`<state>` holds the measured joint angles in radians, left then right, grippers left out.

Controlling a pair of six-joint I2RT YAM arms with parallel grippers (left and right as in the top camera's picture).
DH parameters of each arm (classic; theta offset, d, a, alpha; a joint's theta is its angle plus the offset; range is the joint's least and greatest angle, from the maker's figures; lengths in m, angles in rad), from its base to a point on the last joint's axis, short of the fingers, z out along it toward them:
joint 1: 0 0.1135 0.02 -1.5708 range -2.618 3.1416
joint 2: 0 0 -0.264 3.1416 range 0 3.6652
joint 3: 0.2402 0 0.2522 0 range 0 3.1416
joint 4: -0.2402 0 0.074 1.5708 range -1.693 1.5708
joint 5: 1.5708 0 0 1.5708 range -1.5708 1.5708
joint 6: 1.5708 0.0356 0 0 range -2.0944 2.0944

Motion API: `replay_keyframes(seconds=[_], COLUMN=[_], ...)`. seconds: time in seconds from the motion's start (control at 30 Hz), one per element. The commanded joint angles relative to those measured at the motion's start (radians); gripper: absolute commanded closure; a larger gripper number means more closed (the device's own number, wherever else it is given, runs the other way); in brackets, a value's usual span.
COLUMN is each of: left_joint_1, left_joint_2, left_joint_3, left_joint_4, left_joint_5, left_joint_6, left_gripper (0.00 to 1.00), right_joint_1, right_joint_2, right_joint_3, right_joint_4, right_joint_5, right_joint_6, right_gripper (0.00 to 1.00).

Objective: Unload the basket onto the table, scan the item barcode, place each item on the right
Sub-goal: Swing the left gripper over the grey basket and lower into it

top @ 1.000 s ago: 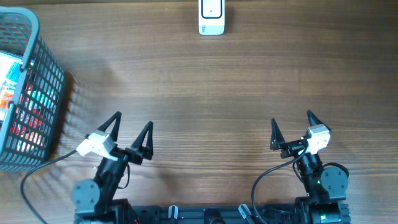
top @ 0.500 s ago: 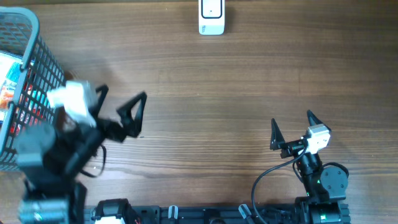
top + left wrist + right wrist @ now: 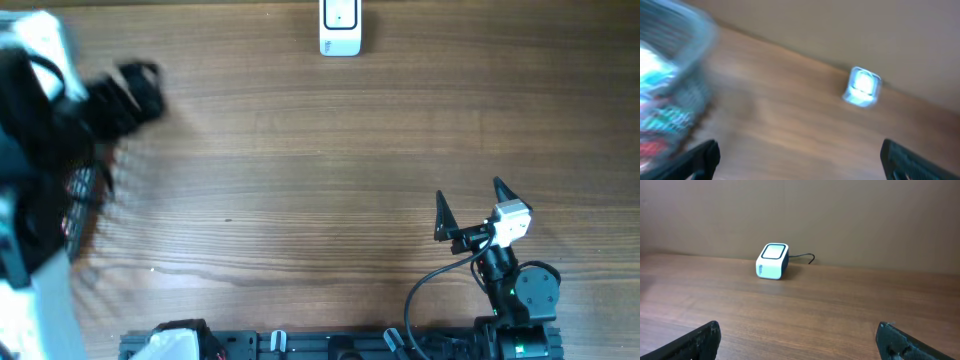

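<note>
Overhead view: right gripper [image 3: 470, 198] is seen at the near right edge of the table [image 3: 300, 200], with jaws spread wide and nothing held between them. Left arm [image 3: 40, 170] is smeared with blur at the left side and covers most of the basket [image 3: 88, 195]; only a strip of grey mesh is left showing.

Left wrist view: left gripper [image 3: 799, 156] is shown with fingers wide apart at the lower corners, nothing gripped. The basket is seen blurred on the left, just ahead of the left finger. Colourful packets [image 3: 657, 120] are seen lying inside it. No barcode can be read, and which packet is the item cannot be told.

White scanner [image 3: 340, 28] is set at the far edge of the table, near centre, well apart from both grippers and the basket.

Right wrist view: the scanner is seen ahead and to the left, with a thin black cable [image 3: 802, 257] trailing behind it.
</note>
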<state>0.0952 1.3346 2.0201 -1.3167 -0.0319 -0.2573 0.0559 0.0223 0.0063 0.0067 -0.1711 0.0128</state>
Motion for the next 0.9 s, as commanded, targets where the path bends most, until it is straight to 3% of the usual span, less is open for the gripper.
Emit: replay_keyframes(seconds=[0.0,0.13,0.3,0.43,0.77,0.87], left_joint_1=[0.092,0.270,0.409,0.487,0.639,0.664], left_joint_2=[0.154,0.230,0.310,0.384,0.592,0.635], left_joint_3=[0.242,0.288,0.288,0.288,0.288,0.288], left_joint_4=[-0.059,-0.010,-0.003,-0.008,-0.045,-0.048], left_joint_5=[-0.371,-0.368,-0.335,-0.244,-0.243,-0.182], left_joint_6=[-0.139,-0.227,-0.226,-0.227,-0.279,-0.278], left_gripper=[0.00,0.00,0.00,0.00,0.00,0.00], right_joint_1=[-0.004,-0.004,-0.004,-0.004,-0.004,-0.004], right_joint_2=[0.001,0.001,0.001,0.001,0.001,0.001], right_joint_3=[-0.001,-0.001,-0.001,-0.001,-0.001,-0.001], right_joint_4=[0.004,0.004,0.004,0.004,0.004,0.004], right_joint_5=[0.011,0.011,0.011,0.011,0.011,0.011], right_joint_6=[-0.012,-0.012,-0.012,-0.011,-0.012,-0.012], right_gripper=[0.00,0.00,0.00,0.00,0.00,0.00])
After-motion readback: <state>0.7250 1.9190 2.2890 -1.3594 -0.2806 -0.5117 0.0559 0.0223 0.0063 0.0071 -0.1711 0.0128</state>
